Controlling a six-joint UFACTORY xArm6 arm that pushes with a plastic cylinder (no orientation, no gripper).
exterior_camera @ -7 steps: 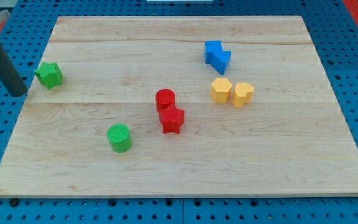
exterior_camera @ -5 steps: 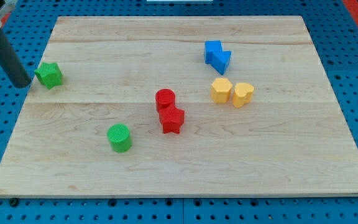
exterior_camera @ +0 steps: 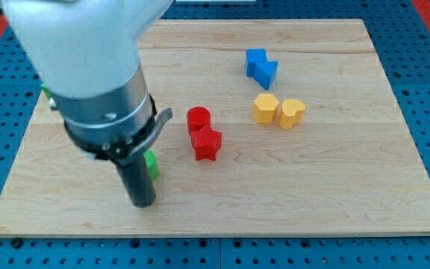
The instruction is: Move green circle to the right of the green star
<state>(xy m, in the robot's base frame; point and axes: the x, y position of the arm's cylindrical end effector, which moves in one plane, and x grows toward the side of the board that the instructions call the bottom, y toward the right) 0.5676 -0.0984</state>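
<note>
Green circle [exterior_camera: 152, 165], mostly hidden behind the rod, at the board's [exterior_camera: 334, 202] lower left; the tip [exterior_camera: 142, 202] rests just below it, grasping nothing. Green star [exterior_camera: 45, 93], a sliver behind the arm's body at far left. Red circle [exterior_camera: 198, 119] touches red star [exterior_camera: 207, 143], centre

Green circle [exterior_camera: 151, 165], red circle [exterior_camera: 198, 118], red star [exterior_camera: 207, 144], blue blocks [exterior_camera: 260, 66], yellow blocks [exterior_camera: 278, 110], pale wooden board [exterior_camera: 334, 172]
</note>
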